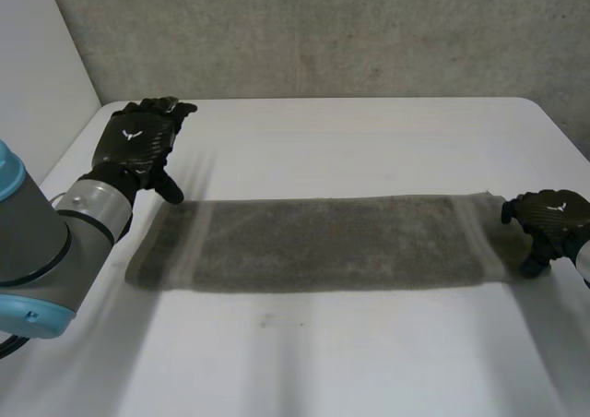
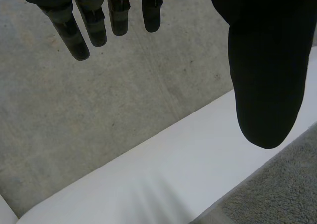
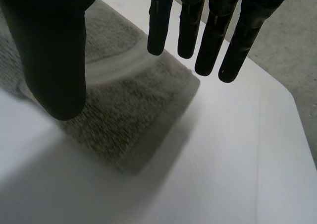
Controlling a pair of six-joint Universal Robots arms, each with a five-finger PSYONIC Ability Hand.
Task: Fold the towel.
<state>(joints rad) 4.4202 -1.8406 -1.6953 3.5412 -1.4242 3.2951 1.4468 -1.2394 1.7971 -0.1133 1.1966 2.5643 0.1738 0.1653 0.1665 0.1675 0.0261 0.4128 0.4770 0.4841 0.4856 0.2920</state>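
Towel (image 1: 318, 244) lies flat across table (image 1: 369, 140) | left hand (image 1: 138, 142) spread, empty, near one end | right hand (image 1: 551, 214) spread, empty, at other end

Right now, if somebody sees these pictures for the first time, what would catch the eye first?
A long grey towel lies flat as a strip across the middle of the white table. A black hand is at each short end: the left hand by the far corner of its end, the right hand at the opposite end. Both have straight fingers and hold nothing.
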